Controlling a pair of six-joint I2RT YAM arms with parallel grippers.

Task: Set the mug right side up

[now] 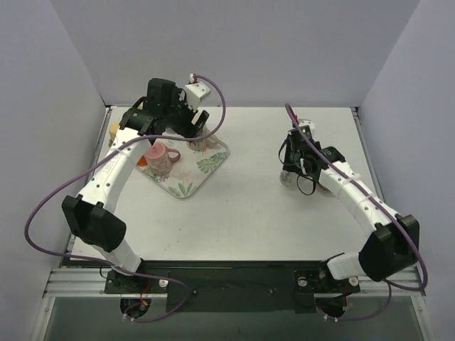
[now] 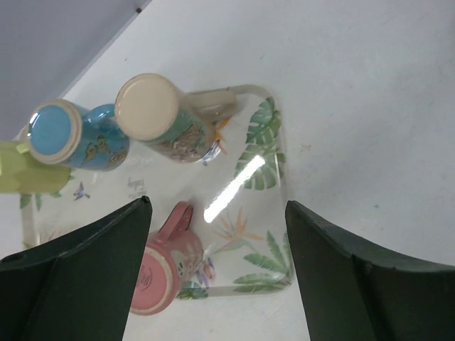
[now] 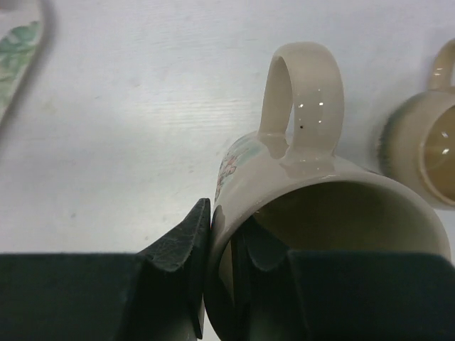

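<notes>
Right claw (image 3: 226,241) pinching rim of glossy cream mug (image 3: 313,170) (loop handle), left claw (image 2: 217,209) spread over leaf-print tray (image 2: 277,213)

Glossy glazed ceramic mug (image 3: 313,174), matt wht table (image 3: 142,106) & shiny white tray (image 2: 276,213).

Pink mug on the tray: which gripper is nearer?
Left. The left gripper hovers open high above the tray; the right gripper is across the table, clamped on a cream mug.
</notes>
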